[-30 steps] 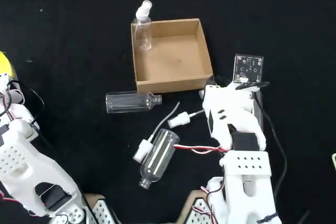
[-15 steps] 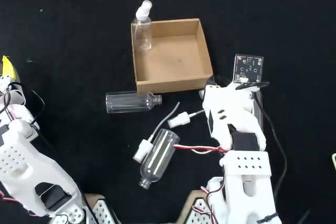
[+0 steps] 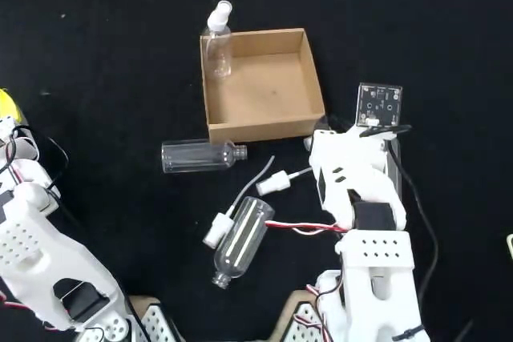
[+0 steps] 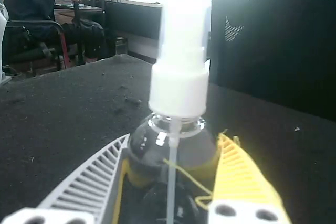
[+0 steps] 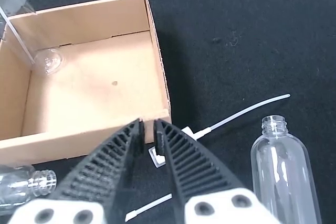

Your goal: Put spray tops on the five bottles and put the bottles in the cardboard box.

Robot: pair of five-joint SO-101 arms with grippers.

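Observation:
In the left wrist view my left gripper (image 4: 170, 182) is shut on a clear bottle (image 4: 173, 145) that has a white spray top (image 4: 181, 72) on it. Its arm (image 3: 36, 238) sits at the table's near left edge. My right gripper (image 5: 148, 127) is shut on nothing, hovering over a loose spray top (image 5: 157, 157) just in front of the cardboard box (image 5: 157, 77). A capped bottle (image 3: 217, 42) stands in the box's (image 3: 313, 78) far left corner. Two uncapped bottles (image 3: 200, 155) (image 3: 240, 238) lie in front of the box, with two loose spray tops (image 3: 276, 182) (image 3: 215, 231) between them.
The right arm (image 3: 357, 190) stands to the right of the box's front corner, with a red and white cable (image 3: 296, 228) running toward the nearer bottle. Black tabletop lies open to the left and right of the box.
The yellow finger of my left gripper shifted slightly at the table's left edge. The right arm, the box and the loose bottles stayed put.

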